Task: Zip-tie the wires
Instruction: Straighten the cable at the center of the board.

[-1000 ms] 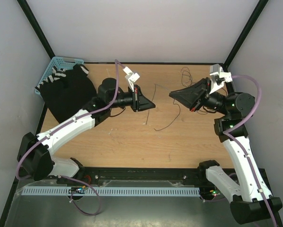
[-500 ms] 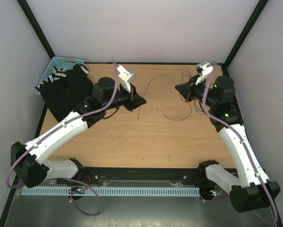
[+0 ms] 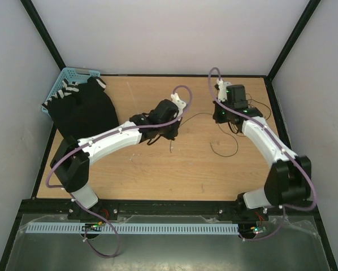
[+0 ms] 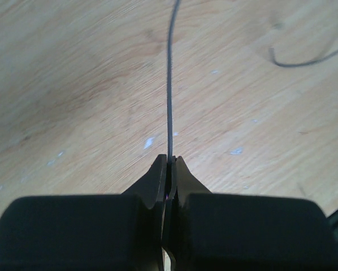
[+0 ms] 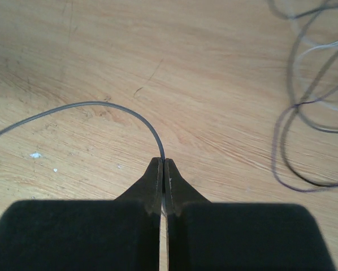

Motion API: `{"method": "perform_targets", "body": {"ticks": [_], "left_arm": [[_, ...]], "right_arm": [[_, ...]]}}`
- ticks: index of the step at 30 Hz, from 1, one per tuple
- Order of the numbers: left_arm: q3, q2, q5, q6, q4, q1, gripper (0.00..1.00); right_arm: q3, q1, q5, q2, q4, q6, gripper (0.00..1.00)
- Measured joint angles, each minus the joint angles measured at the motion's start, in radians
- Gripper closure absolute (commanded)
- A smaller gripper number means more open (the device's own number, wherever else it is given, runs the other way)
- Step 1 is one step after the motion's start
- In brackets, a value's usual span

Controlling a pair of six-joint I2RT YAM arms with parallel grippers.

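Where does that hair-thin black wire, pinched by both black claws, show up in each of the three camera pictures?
Top external: the thin black wire arcs across mid-table between the left gripper and the right gripper.
Left wrist: the wire runs straight up from the shut gripper to the top edge.
Right wrist: the wire curves from the shut gripper to the left edge.
Shared landmark: the light wooden tabletop.

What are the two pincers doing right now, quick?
Left pincer: closed, pinching a thin dark wire.
Right pincer: closed, also pinching a thin dark wire.
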Motion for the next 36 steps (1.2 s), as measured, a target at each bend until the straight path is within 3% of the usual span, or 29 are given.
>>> {"method": "perform_targets", "body": {"ticks": [4,8,16,28,36], "left_arm": [[-0.053,-0.006,-0.026,-0.063,-0.023,0.088,1.0],[-0.136,-0.027,-0.032,-0.107,-0.021,0.198,1.0],[-0.22,-0.029,-0.03,-0.133,-0.023,0.249,1.0],[-0.238,-0.031,-0.029,-0.134,-0.015,0.249,1.0],[-0.253,-0.078,-0.033,-0.133,-0.015,0.26,1.0]], "right_arm": [[-0.009,0.031,-0.041,0.13,0.046,0.045,0.5],[-0.033,0.048,-0.031,0.129,0.061,0.061,0.35],[-0.129,0.05,0.012,-0.003,0.089,0.061,0.35],[-0.289,0.158,0.076,0.116,0.081,0.079,0.44],[-0.289,0.224,0.137,0.195,0.08,0.089,0.64]]}}
